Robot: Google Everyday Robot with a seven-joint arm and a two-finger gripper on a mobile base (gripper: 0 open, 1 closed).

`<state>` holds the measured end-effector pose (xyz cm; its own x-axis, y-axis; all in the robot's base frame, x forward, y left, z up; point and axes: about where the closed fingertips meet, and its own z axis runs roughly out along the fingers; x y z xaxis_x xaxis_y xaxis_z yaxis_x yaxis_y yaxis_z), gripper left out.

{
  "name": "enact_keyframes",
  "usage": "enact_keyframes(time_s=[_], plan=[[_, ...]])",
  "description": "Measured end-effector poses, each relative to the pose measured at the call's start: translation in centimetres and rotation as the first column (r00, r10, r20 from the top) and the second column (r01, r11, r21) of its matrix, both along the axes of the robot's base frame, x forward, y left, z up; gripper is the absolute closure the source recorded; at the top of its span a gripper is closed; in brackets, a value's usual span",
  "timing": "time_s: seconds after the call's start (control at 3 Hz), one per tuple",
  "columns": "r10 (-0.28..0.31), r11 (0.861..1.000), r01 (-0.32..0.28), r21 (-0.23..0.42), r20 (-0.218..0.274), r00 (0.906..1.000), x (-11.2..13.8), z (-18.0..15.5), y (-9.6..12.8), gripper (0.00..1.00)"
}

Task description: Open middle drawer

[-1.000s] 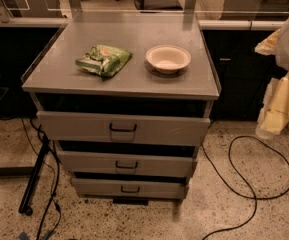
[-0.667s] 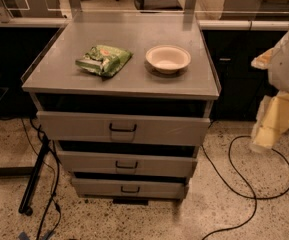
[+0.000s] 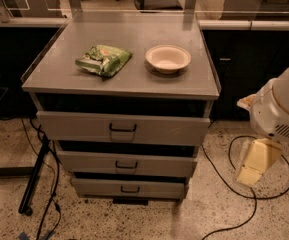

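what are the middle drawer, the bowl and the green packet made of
Middle drawer: looks like grey painted metal, matte, with flat folded edges. Bowl: cream, dull, thin rim, probably paper or plastic. Packet: crinkled glossy green film, likely plastic. The gripper, cream and seemingly plastic, hangs low to the right of the cabinet.

the gripper [image 3: 249,171] has come down at the right of the cabinet [image 3: 119,79]. it was level with the top drawer [image 3: 84,126] and is now about level with the middle drawer [image 3: 84,163]. it has also drifted a little left, though it is well apart from the cabinet. the white arm housing [image 3: 279,109] above it has sunk too.
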<state>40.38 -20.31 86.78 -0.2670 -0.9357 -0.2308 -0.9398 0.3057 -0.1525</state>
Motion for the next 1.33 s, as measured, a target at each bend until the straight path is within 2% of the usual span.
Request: enact_keyframes(time_s=[0.33, 0.67, 1.0, 1.33], plan=[[0.0, 1.0, 0.0, 0.0, 0.0, 1.0, 0.0, 0.0, 0.0, 0.0], [-0.009, 1.0, 0.01, 0.03, -0.047, 0.9988, 0.3, -3.8, 0.6, 0.0], [0.013, 0.996, -0.005, 0.089, -0.092, 0.9956, 3.0, -11.5, 4.3, 0.0], [0.013, 0.996, -0.004, 0.092, -0.091, 0.9957, 3.2, -11.7, 4.4, 0.0]])
